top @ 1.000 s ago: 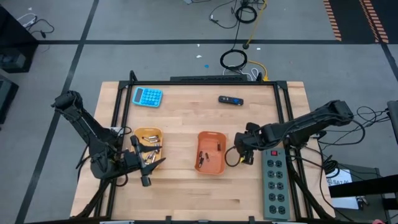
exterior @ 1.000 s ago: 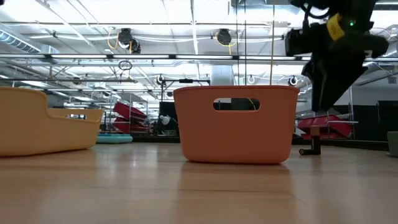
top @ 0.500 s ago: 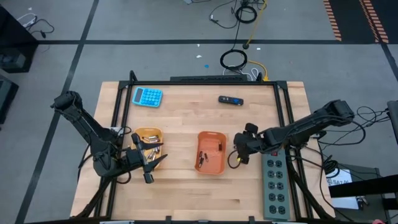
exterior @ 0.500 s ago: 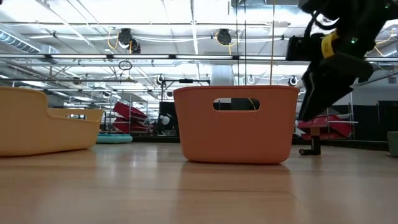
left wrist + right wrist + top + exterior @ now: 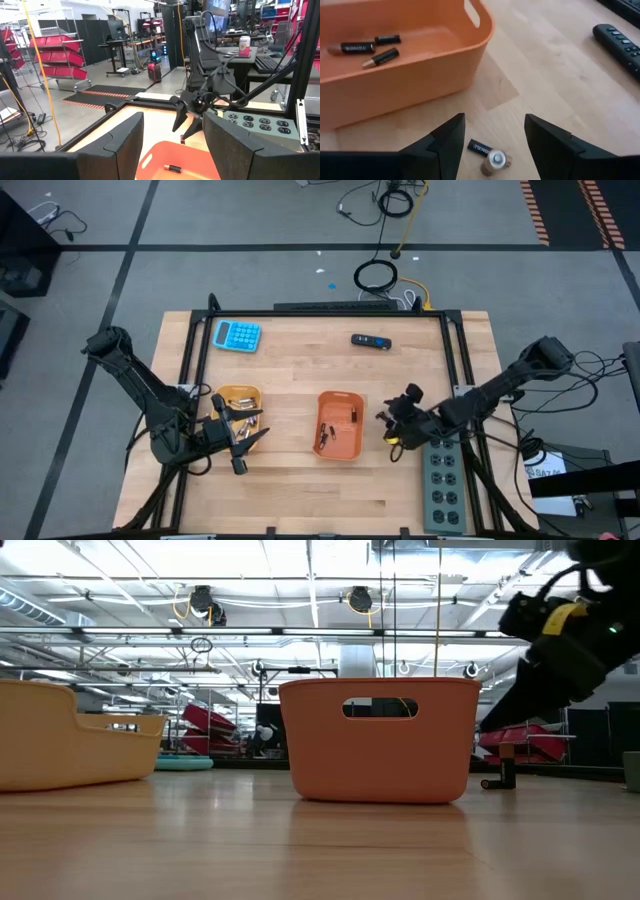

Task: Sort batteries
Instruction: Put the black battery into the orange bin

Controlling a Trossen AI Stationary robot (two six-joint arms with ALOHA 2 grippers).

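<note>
While both arms hang over the near half of the wooden table (image 5: 300,490), the left gripper (image 5: 243,442) sits just near of the yellow tray (image 5: 222,395), its two fingers spread wide apart and holding nothing. That yellow tray, at the left, carries a heap of batteries (image 5: 240,415). To its right, about mid-table, stands the orange tray (image 5: 339,398), with a few dark batteries (image 5: 362,48) lying on its floor, some near its far wall and some toward its near left corner. Right of the orange tray, the right gripper (image 5: 392,428) hovers above bare wood between that tray and the grey power strip (image 5: 441,480); its fingers (image 5: 445,140) stand apart and empty. Directly below them on the table are two loose cells side by side: a dark battery (image 5: 481,148) lying flat and a copper-coloured battery (image 5: 495,161) standing upright, seen end-on. Farther back, a black-and-blue remote (image 5: 371,341) rests right of centre, and a blue calculator (image 5: 238,335) lies at the far left corner.
</note>
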